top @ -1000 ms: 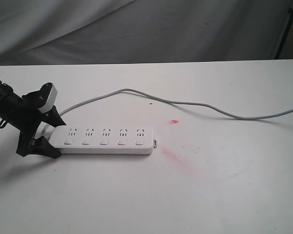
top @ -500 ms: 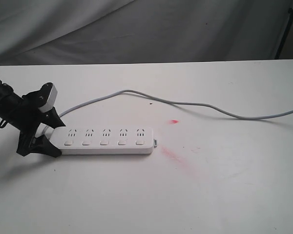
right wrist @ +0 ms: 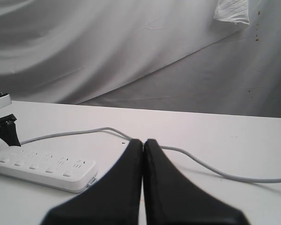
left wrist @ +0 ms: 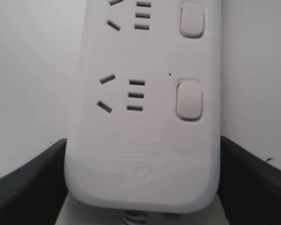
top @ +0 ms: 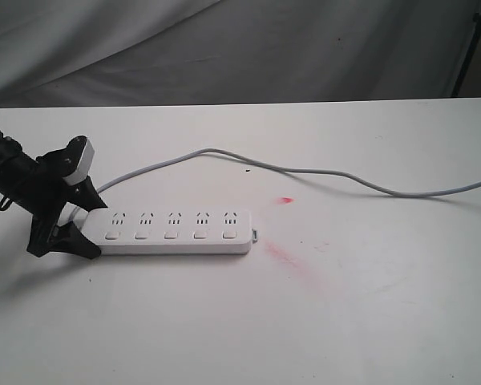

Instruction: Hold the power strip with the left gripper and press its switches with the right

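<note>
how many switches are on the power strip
5 switches, in one row on the power strip along its camera-side edge, one below each socket group. None seems hidden.

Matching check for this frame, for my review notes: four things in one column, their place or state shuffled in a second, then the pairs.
Things:
1. left tool
2. right tool
3. cord
4. red smear

Place or state:
A. pressed shut with nothing in it, hanging above the table, apart from the strip
B. on the bare table surface past the strip's free end
C. fingers against both long sides of the power strip at its cord end
D. curves over the table and out at the right edge of the exterior view

Pairs: 1-C, 2-A, 3-D, 4-B
</note>
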Motion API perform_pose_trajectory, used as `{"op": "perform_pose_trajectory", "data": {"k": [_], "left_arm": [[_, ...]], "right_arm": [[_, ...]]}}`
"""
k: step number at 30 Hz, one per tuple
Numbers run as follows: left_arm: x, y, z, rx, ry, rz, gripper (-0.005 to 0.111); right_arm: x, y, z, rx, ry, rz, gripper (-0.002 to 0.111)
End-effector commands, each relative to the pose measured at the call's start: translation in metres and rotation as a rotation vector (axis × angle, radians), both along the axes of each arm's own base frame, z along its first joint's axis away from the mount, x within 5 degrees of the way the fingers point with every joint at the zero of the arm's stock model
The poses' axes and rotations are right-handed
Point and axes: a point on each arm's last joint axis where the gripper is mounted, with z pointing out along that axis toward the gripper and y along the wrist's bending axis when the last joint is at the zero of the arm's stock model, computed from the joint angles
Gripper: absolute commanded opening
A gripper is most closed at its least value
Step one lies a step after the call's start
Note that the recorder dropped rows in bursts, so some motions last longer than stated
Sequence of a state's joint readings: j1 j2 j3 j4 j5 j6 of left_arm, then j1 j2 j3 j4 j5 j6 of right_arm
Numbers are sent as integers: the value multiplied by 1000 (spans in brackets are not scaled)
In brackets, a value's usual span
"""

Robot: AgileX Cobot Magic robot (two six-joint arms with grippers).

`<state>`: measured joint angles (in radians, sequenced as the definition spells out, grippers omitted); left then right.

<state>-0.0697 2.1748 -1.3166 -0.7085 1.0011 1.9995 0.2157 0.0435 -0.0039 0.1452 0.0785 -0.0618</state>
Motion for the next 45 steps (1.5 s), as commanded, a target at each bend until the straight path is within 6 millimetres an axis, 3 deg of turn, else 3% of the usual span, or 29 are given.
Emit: {"op": "perform_pose_trajectory", "data": {"k": [1, 29, 32, 38, 45], "left_arm": [[1, 0, 0, 11, -5, 3, 65], [1, 0, 0, 11, -5, 3, 65], [1, 0, 0, 11, -5, 3, 65], [1, 0, 0, 11, -5, 3, 65], [1, 0, 0, 11, -5, 3, 65]], "right_arm": [[0, 0, -1, -11, -3, -7, 0], [-1, 0, 1, -7, 17, -2, 0], [-6, 0, 22, -57, 42, 9, 0], [-22, -2, 86, -75, 62, 30, 0], [-2, 1, 156, -116, 111, 26, 0]]}}
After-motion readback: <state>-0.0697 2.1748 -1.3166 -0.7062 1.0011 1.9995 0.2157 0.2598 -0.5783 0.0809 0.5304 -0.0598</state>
